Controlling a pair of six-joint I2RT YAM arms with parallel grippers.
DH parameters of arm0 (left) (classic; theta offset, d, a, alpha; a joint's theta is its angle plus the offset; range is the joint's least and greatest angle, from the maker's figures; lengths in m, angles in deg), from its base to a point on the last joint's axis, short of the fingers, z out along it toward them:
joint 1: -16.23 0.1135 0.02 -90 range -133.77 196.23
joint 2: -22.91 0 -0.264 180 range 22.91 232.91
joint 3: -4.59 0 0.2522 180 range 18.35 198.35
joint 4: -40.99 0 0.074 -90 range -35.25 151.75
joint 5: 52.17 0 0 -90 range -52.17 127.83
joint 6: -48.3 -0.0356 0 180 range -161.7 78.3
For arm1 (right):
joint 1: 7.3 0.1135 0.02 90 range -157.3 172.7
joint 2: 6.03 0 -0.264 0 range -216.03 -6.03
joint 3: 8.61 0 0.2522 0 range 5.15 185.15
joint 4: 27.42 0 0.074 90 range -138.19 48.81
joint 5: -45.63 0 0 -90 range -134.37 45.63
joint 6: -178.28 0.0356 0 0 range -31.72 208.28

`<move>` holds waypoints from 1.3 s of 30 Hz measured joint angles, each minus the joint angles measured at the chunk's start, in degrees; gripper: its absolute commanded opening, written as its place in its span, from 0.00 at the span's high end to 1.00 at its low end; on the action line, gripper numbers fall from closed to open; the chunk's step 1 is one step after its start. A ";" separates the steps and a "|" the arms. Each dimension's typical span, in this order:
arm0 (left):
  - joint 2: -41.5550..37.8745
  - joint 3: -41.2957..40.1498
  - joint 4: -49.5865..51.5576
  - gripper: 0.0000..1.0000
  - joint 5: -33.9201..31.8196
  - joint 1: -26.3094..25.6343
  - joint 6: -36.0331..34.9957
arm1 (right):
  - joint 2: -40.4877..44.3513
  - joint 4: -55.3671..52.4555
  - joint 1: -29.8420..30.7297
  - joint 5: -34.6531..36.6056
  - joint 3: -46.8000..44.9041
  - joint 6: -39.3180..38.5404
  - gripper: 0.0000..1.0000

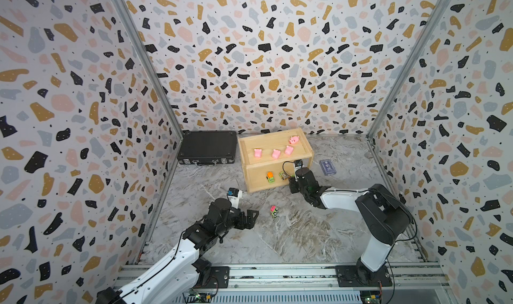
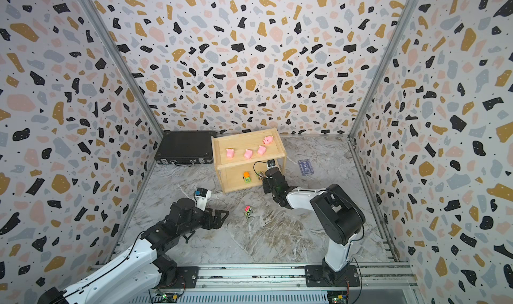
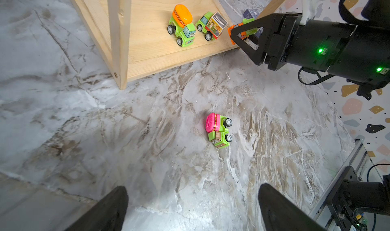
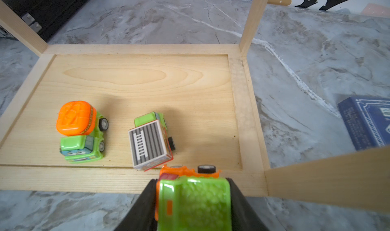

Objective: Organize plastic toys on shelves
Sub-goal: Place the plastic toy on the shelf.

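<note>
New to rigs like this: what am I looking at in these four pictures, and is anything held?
Two robot arms with pincer grippers work over a marble table. Two pictures look down from overhead; two come from cameras on the arms' wrists. A wooden rack holds four pink pigs on top, an orange-drum truck and a box truck below. The right gripper grips a green-and-orange truck at the lower tier's front edge. The left gripper is open and empty, near a pink-drum truck lying on its side. A black case and blue box flank the rack.
</note>
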 measured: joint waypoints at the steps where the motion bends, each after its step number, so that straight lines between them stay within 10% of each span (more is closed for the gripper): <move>1: 0.00 0.00 0.00 0.00 0.00 0.00 0.00 | -0.22 -0.13 0.00 0.11 0.26 0.00 0.63; 39: 0.00 0.00 0.00 0.00 0.02 0.00 0.00 | -4.39 -3.82 0.00 0.81 4.90 1.46 0.25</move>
